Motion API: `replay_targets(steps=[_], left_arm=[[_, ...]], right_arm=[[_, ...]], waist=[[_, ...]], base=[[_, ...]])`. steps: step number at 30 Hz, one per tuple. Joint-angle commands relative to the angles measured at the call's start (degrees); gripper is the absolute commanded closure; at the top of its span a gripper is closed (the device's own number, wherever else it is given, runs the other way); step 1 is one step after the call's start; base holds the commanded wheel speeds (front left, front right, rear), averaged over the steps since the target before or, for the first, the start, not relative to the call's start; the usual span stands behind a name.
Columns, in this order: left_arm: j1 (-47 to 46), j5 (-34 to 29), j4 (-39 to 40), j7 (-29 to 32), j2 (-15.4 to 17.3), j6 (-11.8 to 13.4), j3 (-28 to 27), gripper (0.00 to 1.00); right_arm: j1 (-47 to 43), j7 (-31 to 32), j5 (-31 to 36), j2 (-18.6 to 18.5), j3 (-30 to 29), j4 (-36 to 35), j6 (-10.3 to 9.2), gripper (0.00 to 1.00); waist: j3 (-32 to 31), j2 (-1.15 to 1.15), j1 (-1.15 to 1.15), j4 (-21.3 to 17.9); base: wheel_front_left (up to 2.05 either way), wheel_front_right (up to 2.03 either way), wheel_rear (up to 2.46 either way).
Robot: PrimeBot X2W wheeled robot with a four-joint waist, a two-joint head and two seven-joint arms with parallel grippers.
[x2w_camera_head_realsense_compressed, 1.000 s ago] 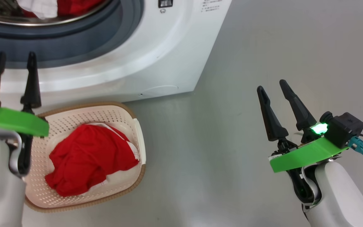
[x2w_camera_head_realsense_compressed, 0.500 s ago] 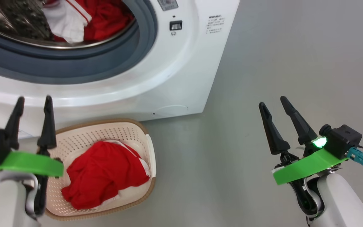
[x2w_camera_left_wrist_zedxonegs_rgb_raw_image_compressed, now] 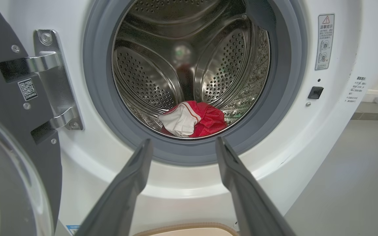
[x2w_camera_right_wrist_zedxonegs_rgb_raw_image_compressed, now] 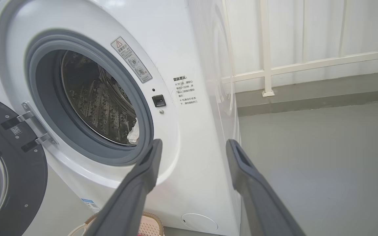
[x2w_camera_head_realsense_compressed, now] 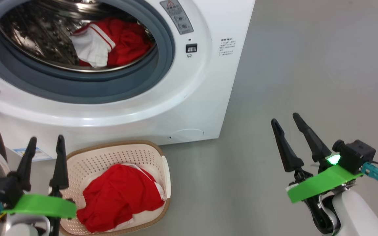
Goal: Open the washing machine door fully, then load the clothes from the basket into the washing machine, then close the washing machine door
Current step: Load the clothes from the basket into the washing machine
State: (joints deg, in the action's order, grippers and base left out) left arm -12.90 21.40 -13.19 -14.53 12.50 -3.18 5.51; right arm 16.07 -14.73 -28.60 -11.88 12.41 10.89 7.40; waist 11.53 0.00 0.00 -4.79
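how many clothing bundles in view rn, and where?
2. One red-and-white bundle sits in the drum of the washing machine; a second red bundle lies in the basket on the floor in front of it. Pieces underneath either may be hidden.

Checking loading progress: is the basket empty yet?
No. A red bundle lies in the basket, and another red-and-white piece sits in the drum.

Shiny perforated steel drum (x2w_camera_left_wrist_zedxonegs_rgb_raw_image_compressed: 189, 65); matt perforated plastic basket (x2w_camera_head_realsense_compressed: 110, 157); soft red cloth (x2w_camera_head_realsense_compressed: 116, 193).
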Motion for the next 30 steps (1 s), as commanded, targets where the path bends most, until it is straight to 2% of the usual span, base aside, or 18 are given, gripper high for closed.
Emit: replay_targets(steps=[1,14,30], left_arm=[[0.61,-0.25,2.00,-0.47,1.27,0.81,-2.49,0.00],[9.28,-1.02,8.12,-0.47,-0.50,2.59,-3.88,0.00],[11.37,-1.56,9.86,-0.47,-2.19,2.46,-4.31,0.00]], right_arm=[[-1.61,-0.27,-0.46,-0.49,1.35,-1.10,0.09,0.00],[-4.11,-0.27,-1.03,-2.09,1.53,-1.19,0.09,0.00],[-5.15,-0.27,-1.01,-3.17,1.25,-1.34,0.09,0.00]], waist=[[-1.50,0.00,0.00,0.45],[-5.38,0.00,0.00,1.05],[-6.46,0.00,0.00,1.50]], base=[[0.00,0.00,0.00],[0.00,0.00,0.00],[0.00,0.00,0.00]])
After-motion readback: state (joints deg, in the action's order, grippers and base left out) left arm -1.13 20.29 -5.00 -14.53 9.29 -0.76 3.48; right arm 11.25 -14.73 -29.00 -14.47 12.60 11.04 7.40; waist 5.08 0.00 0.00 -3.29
